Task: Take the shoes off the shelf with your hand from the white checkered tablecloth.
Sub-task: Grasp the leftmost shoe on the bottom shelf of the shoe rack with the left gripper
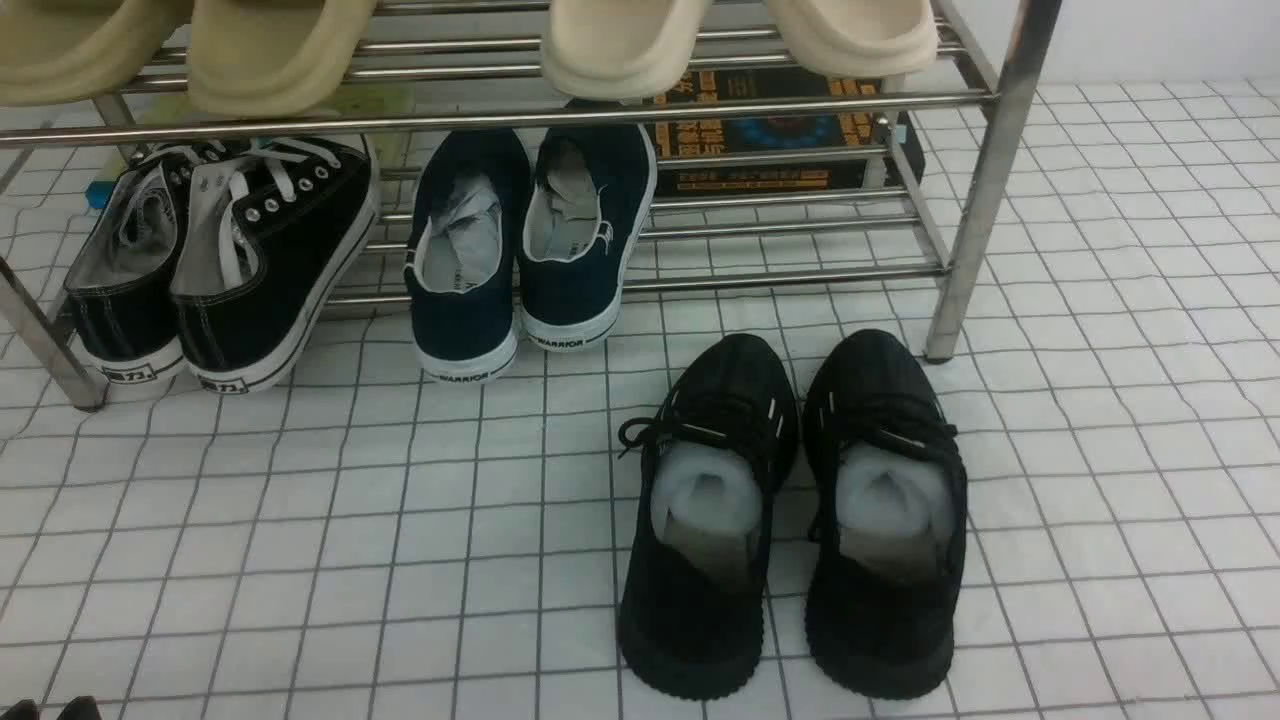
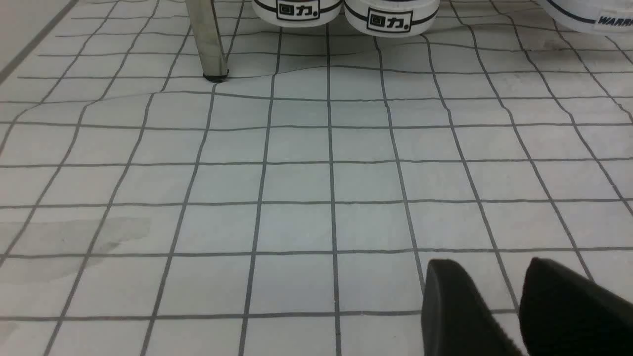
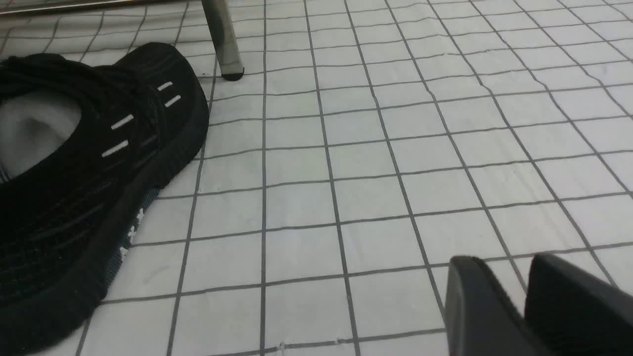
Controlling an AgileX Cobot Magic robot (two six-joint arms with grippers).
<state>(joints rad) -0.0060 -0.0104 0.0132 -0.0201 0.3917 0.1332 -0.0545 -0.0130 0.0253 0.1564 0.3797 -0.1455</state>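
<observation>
The shoes (image 1: 220, 260), black canvas sneakers with white laces and soles, lean on the lowest tier of the shelf (image 1: 985, 200) at the far left, heels down on the white checkered tablecloth (image 1: 400, 560). Their white heels (image 2: 341, 10) show far ahead of my left gripper (image 2: 487, 267), beside a shelf leg (image 2: 207, 39). That gripper is open over bare cloth and holds nothing. Only its dark fingertips (image 1: 60, 708) peek in at the front view's bottom left. My right gripper (image 3: 502, 262) hovers low over cloth, slightly open and empty, and is out of the front view.
Navy WARRIOR slip-ons (image 1: 530, 250) stand beside the canvas pair. All-black knit sneakers (image 1: 790, 520) lie on the cloth in front of the right shelf leg, near my right gripper. Beige slippers (image 1: 620, 40) sit on the upper tier, a dark box (image 1: 780, 130) behind.
</observation>
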